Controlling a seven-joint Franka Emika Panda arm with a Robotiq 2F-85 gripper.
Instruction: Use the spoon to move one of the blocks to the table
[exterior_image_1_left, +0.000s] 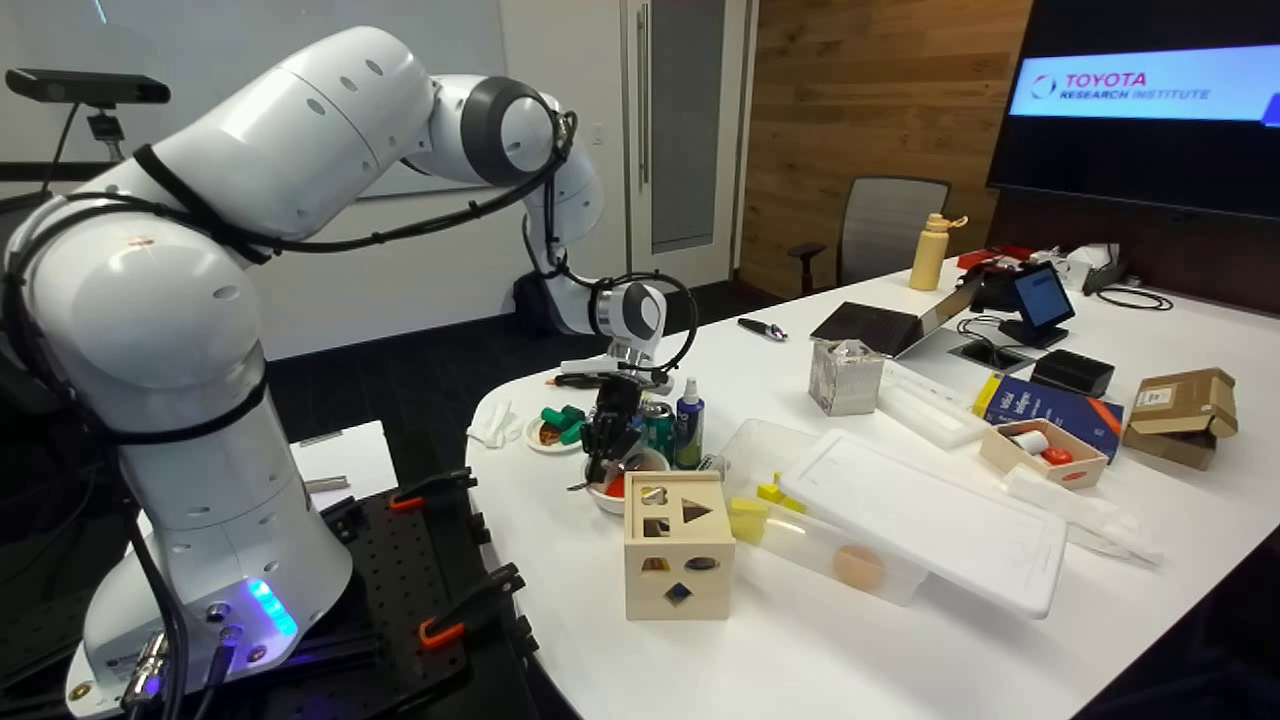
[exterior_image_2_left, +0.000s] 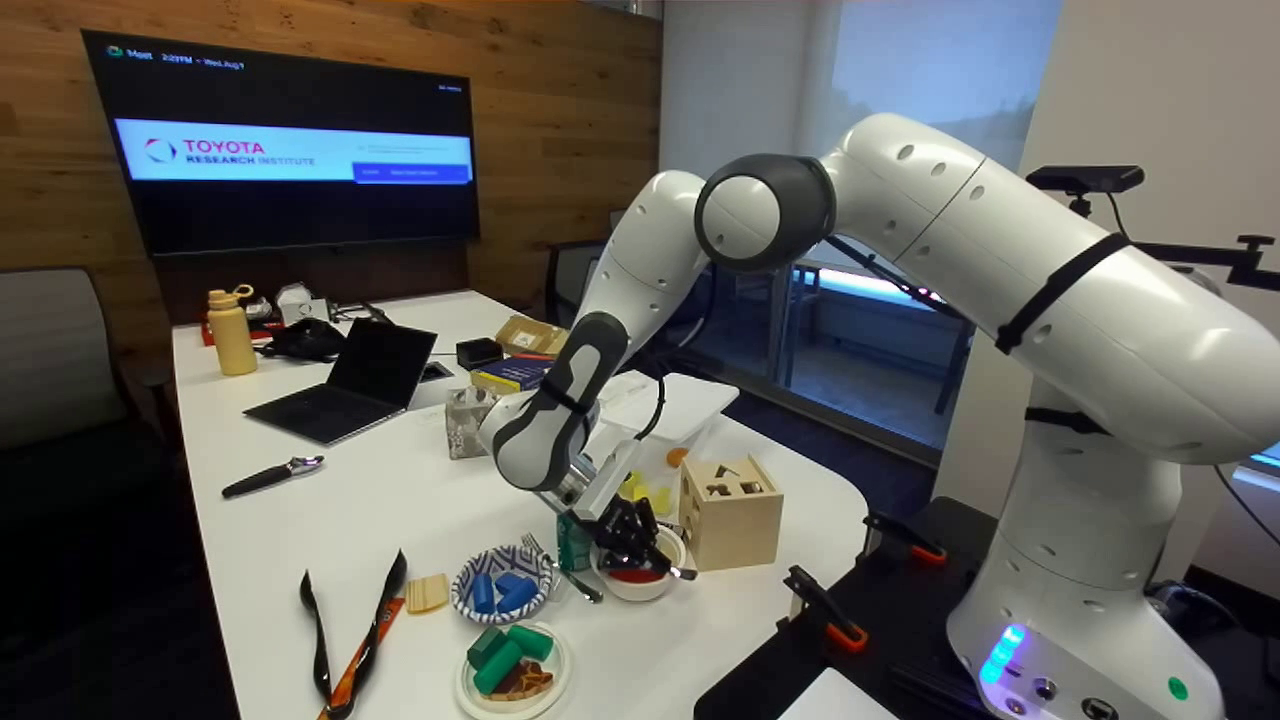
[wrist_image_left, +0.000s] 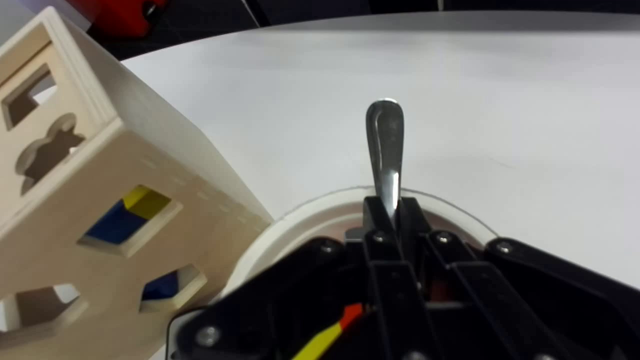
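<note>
One end effector (wrist_image_left: 393, 216) partly hides the spoon (wrist_image_left: 385, 142).

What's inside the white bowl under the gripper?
In both exterior views, something orange-red, likely a block, shows inside the bowl. The gripper, shut on the spoon's handle, hides much of the inside; I can't see the spoon's head or count blocks.

The spoon (wrist_image_left: 386, 132) lies between the fingers (wrist_image_left: 373, 215), the bowl (wrist_image_left: 267, 252) beneath them; in the wrist view the box (wrist_image_left: 172, 240) stands left of them on the table (wrist_image_left: 500, 125). In an exterior view the can (exterior_image_2_left: 573, 545) stands just left of them, the plate (exterior_image_2_left: 490, 706) farther left and in front.
</note>
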